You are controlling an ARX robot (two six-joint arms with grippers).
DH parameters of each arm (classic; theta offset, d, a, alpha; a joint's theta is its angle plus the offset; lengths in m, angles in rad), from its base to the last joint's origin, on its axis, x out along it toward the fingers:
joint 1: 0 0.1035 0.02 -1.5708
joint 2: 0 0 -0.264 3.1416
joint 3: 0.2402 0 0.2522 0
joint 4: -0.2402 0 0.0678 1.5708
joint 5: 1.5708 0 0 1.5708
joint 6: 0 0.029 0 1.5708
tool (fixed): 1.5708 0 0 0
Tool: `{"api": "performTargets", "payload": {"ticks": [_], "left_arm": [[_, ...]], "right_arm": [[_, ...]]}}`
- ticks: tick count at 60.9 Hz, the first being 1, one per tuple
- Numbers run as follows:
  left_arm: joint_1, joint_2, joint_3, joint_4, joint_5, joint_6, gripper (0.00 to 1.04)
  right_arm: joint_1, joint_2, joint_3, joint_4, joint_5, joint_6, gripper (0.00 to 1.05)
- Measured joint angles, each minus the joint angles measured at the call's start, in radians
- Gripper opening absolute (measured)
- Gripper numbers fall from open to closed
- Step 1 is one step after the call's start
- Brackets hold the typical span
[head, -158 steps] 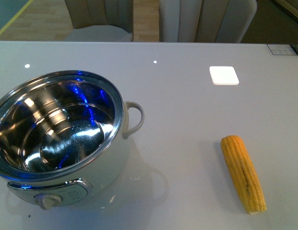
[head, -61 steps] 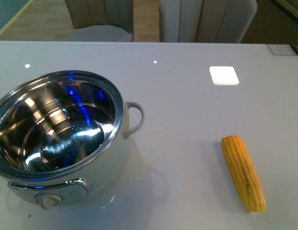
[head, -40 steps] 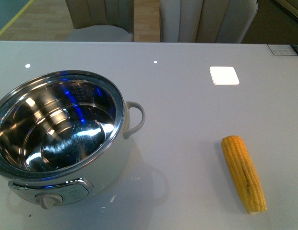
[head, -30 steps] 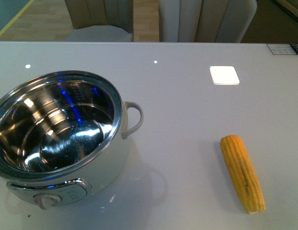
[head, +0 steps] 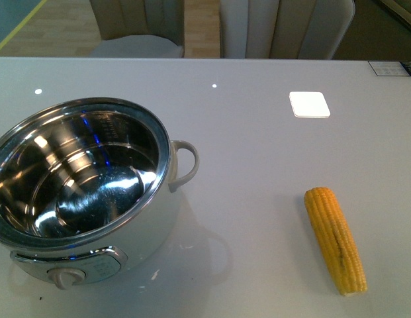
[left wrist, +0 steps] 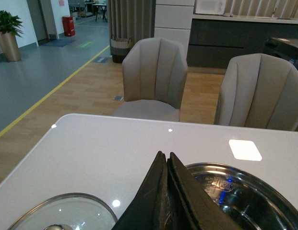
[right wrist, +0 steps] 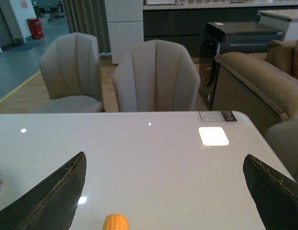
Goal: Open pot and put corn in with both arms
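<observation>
The pot (head: 167, 154) stands uncovered on the left of the white table, its steel inside bare, loop handle to the right and knob panel at the front. The corn (head: 335, 238) lies on the table at the right, tapered end away from me. Neither arm shows in the front view. In the left wrist view my left gripper (left wrist: 165, 154) is shut on nothing, hanging by the left rim of the pot (left wrist: 249, 201). The right wrist view has my right gripper (right wrist: 164, 157) wide open above the table, with the tip of the corn (right wrist: 115, 223) between and below its fingers.
A glass lid (left wrist: 67, 213) lies on the table beside the pot in the left wrist view. A white square patch (head: 309, 104) sits at the back right, and a small label (head: 394, 67) at the far right edge. Grey chairs (head: 284, 26) stand behind the table.
Only the blue reflections inside the pot have shifted and faded. Pot and corn have stayed where they were.
</observation>
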Motion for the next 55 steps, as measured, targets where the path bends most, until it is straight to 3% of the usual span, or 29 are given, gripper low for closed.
{"api": "performTargets", "payload": {"ticks": [6, 11, 15, 51, 55], "left_arm": [[-0.042, -0.093, 0.000, -0.086, -0.037, 0.000, 0.03], [-0.119, -0.148, 0.000, -0.140, -0.140, 0.000, 0.03], [-0.158, -0.187, 0.000, -0.174, -0.146, 0.002, 0.03], [-0.164, -0.374, 0.000, -0.361, -0.156, 0.001, 0.03], [-0.164, -0.448, 0.000, -0.462, -0.156, 0.002, 0.03]], "right_arm": [[0.000, 0.000, 0.000, 0.000, 0.000, 0.000, 0.96], [0.000, 0.000, 0.000, 0.000, 0.000, 0.000, 0.96], [0.000, 0.000, 0.000, 0.000, 0.000, 0.000, 0.96], [0.000, 0.000, 0.000, 0.000, 0.000, 0.000, 0.96], [0.000, 0.000, 0.000, 0.000, 0.000, 0.000, 0.96]]}}
